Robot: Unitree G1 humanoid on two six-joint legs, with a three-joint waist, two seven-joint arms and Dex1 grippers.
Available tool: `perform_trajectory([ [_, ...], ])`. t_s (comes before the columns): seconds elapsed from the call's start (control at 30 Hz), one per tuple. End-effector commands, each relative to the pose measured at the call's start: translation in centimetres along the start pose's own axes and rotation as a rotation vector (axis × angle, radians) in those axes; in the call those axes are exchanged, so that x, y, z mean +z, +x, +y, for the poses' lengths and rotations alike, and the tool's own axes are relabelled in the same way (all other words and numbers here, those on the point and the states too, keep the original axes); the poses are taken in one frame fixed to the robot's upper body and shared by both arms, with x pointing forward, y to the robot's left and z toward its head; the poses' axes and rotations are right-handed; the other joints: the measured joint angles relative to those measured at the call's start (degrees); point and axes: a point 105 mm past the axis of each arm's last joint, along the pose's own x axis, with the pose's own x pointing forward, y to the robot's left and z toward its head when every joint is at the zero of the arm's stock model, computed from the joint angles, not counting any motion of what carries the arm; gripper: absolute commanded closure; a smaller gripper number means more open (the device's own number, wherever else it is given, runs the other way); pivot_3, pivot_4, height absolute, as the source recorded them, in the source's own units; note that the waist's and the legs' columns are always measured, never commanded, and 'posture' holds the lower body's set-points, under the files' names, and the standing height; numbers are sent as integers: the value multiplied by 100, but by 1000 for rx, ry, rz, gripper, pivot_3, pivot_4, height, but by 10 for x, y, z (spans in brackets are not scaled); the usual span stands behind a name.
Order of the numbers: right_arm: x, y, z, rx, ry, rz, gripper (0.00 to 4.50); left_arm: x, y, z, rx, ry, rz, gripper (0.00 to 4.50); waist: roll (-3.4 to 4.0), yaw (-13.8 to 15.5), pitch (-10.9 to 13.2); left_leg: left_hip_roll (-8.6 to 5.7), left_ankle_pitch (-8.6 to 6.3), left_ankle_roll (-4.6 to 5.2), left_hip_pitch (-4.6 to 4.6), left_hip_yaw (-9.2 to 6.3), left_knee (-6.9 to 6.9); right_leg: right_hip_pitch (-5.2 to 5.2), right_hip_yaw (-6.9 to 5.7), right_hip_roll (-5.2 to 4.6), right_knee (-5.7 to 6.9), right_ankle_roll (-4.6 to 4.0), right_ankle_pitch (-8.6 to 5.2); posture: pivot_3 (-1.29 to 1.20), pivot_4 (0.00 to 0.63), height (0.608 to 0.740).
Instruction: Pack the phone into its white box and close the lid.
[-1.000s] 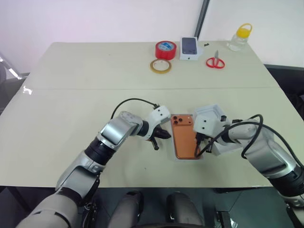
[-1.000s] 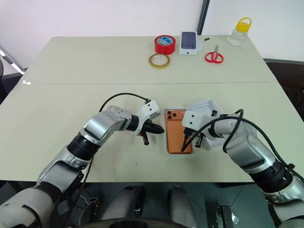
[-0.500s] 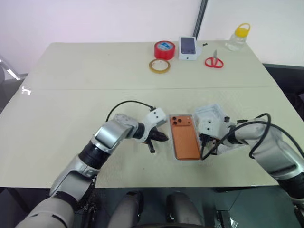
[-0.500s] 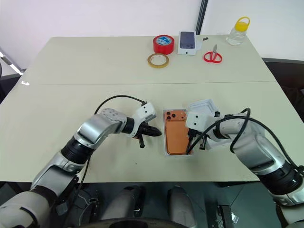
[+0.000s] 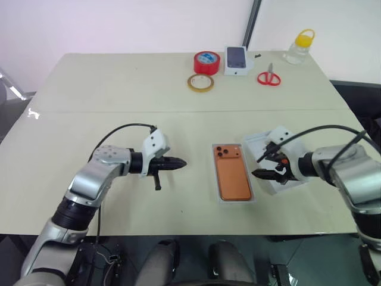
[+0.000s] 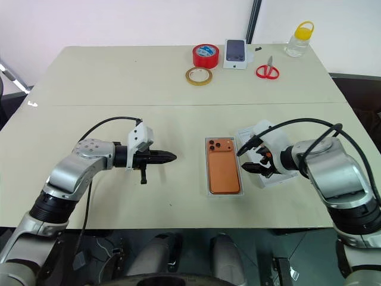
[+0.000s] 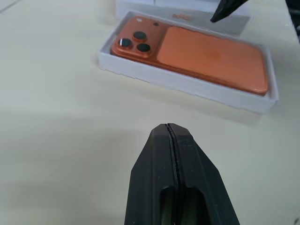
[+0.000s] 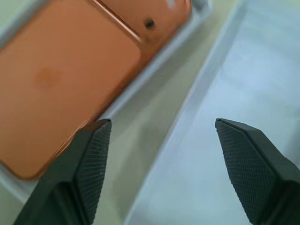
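The phone (image 5: 232,173) lies face down inside the white box (image 5: 250,197), with its camera cluster at the far end, so I judge the packing step is done and only the closing is left. The box sits near the front edge of the table (image 5: 119,95), between my two arms. My left gripper (image 5: 178,162) is clenched with nothing in it; it hovers to the left of the box, well apart from it and pointing toward it, and I think it is there to leave free space for the other arm. My right gripper (image 5: 260,166) has its fingers spread wide and holds nothing. It hangs over the near edge of the lid (image 5: 268,143), which lies with its white interior up just beside the right side of the box. In the right wrist view, one finger (image 8: 86,159) is over the gap between box and lid and the other is over the lid's inside, so the lid's wall is between them. This looks to me like the preparation to pinch this wall and bring the lid over the phone.
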Motion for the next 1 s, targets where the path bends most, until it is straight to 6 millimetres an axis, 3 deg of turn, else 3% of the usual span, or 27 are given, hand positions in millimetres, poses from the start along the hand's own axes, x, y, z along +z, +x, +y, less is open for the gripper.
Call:
perform_trajectory([
  [0.03,2,-8,-7,-64,60,1,741,8,-4,-15,-52,122,-22,4500,1,11,1,-2,0,1,-1,0,0,-1,0,-2,0,0,0,0,150,740],
  [0.23,-3,-5,-8,-95,93,18,741,7,-3,-35,-117,153,-58,4500,2,5,1,-1,-10,17,-1,1,0,0,-1,-1,0,0,0,0,150,740],
  [0.27,-5,-4,-9,-104,100,23,978,8,-3,-38,-124,149,-67,4500,2,-5,0,-1,-14,24,-1,1,0,0,-1,-1,0,0,0,0,150,740],
  [0.33,-7,-2,-9,-111,105,28,1546,10,-3,-41,-132,145,-81,4500,2,-4,0,0,-15,27,0,1,1,0,-1,-1,2,0,0,0,150,740],
  [0.53,-4,2,-8,-117,111,18,4375,6,-2,-45,-133,140,-77,4500,2,-6,0,0,-16,29,0,1,1,0,-1,0,2,0,0,0,150,740],
  [0.67,3,-1,-8,-121,108,-16,4448,0,-3,-43,-90,117,-75,4500,3,-12,0,1,-16,29,1,1,1,0,-1,1,3,0,0,0,150,740],
  [0.77,30,-13,-12,-99,132,-138,4448,-8,-10,-23,29,71,-72,4500,3,-35,0,0,-17,30,1,2,1,1,0,1,3,0,0,0,150,740],
  [0.9,81,-38,5,145,174,-411,4448,-8,-26,13,226,-5,-112,4500,11,-115,5,1,-18,31,3,1,-1,-3,-2,4,12,0,0,0,150,740],
  [1.0,108,-48,40,457,190,-556,4448,1,-34,27,300,-25,-163,4500,8,-134,4,4,-18,32,3,-2,-1,1,-6,5,8,0,0,0,150,740],
])
